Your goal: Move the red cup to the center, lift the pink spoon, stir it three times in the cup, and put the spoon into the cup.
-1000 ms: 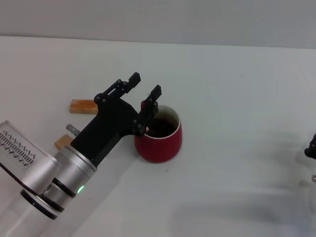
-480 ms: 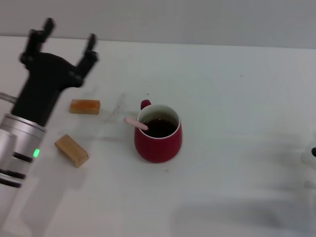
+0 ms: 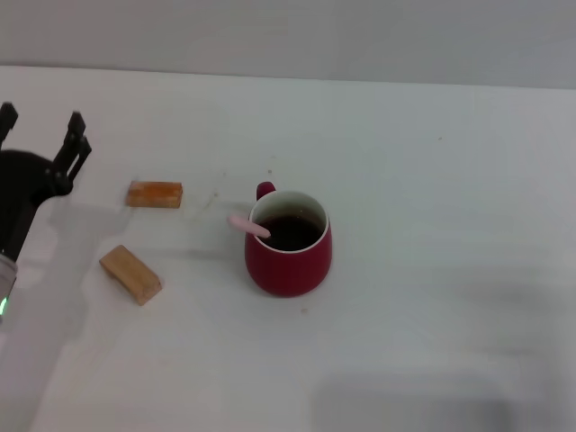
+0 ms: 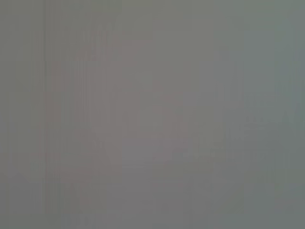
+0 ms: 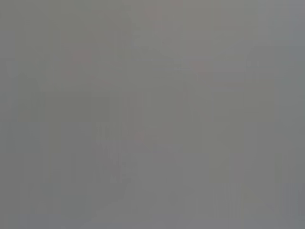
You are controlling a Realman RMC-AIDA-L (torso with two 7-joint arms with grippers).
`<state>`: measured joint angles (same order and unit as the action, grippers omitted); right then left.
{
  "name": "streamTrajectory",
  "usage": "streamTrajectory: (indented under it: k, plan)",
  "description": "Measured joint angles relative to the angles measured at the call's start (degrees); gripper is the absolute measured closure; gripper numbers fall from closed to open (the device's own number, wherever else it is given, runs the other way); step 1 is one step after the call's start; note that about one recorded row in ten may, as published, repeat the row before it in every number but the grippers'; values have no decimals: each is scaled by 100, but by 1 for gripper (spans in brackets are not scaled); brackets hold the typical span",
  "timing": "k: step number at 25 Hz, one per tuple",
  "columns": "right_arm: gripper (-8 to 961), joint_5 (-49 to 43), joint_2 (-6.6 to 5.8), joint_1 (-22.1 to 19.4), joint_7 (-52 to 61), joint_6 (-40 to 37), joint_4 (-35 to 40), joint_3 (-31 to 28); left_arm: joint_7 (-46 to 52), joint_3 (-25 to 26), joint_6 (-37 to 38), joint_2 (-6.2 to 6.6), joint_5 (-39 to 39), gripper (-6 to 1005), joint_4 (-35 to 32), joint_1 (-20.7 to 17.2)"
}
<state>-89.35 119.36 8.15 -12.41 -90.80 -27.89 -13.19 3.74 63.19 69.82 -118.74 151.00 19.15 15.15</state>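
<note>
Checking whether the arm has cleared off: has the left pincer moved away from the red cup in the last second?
Yes. The left pincer has withdrawn to the robot's left, past the wooden block, leaving the red cup holding the pink spoon.

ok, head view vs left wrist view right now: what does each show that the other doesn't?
Only the head view shows the scene: the red cup near the middle of the white table, the pink spoon resting in it with its handle over the rim on the robot's left, two tan wooden blocks farther left, and the left gripper open and empty at the left edge, apart from everything. The right gripper is not in view.

Only the left wrist view: nothing; it is a featureless grey field.

Shared: no object appears in both.
</note>
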Motion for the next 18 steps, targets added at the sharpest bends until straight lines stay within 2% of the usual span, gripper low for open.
streamTrajectory:
  k: [5,18]
  plan:
    - [954,-30,-1,-59,-13,-444,79,182,-29,-84,7,-5,0,165,-43,-94]
    - [953,-30,0,-102,-18,-435,82,259,-43,-314,23,7,1,165,-57,-125]
